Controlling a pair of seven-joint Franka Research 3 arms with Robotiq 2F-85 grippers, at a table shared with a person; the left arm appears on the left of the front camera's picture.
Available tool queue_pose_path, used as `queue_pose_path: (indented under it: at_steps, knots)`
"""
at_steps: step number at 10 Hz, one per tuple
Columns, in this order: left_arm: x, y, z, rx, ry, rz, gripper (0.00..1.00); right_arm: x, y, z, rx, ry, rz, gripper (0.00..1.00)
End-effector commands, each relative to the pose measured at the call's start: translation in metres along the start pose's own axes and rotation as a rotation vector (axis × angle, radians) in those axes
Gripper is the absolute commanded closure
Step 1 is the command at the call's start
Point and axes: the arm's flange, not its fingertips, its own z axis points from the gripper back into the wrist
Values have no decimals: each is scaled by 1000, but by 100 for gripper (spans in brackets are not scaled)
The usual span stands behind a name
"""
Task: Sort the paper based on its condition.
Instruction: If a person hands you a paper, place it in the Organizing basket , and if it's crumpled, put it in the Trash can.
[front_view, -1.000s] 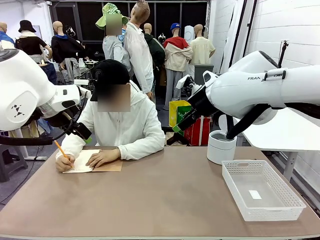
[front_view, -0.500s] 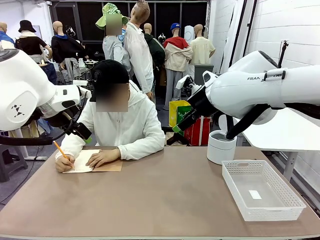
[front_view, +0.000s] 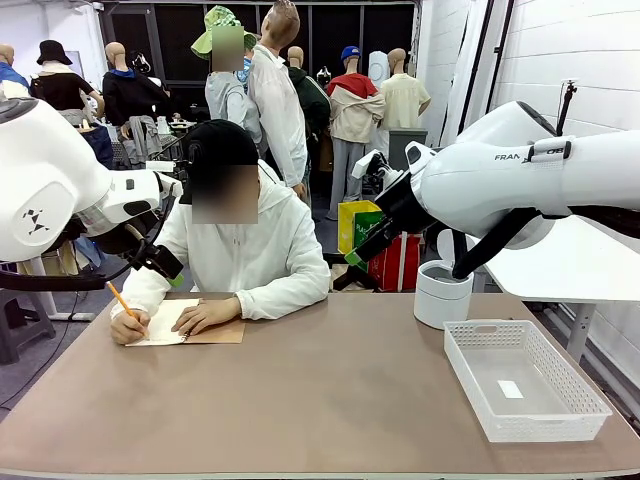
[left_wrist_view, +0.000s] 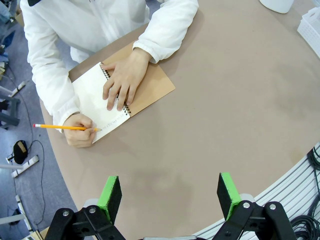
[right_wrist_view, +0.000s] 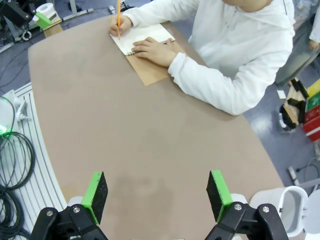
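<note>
**Front view.** Nothing that matters has moved in the last second. Both arms hang above the table exactly as they did. Your left gripper (front_view: 172, 272) is beside the person's shoulder, and your right gripper (front_view: 355, 255) is high over the table's right half. The person bends over a notebook (front_view: 215, 333) at the far left edge, with a pencil (front_view: 122, 298) in one hand and the other hand (front_view: 205, 316) flat on it. The paper (front_view: 165, 322) is the white page being written on. I judge that it is bound into the notebook, so you have nothing loose to sort yet. At your right, a white basket (front_view: 470, 335) holds a small scrap (front_view: 510, 389). A white bin (front_view: 442, 293) stands just behind it.

**Left wrist view.** Your left jaws stand wide apart and hold nothing, with the green pads (left_wrist_view: 110, 192) bare. They are over bare tabletop, short of the notebook. The pencil tip rests on the page.

**Right wrist view.** Your right jaws are also spread and empty. The notebook lies well apart from them, at the table's far end.

Because nothing has changed, this looks like a waiting stage. Hold off until a sheet is freed.
</note>
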Motion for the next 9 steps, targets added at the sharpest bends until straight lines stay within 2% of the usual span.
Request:
queue_pose_path:
  at_steps: [1,9]
  knots:
    - [0,1,0,-5,-6,4,0,0,0,0,0,-5,-1,0]
    - [0,1,0,-5,-6,4,0,0,0,0,0,-5,-1,0]
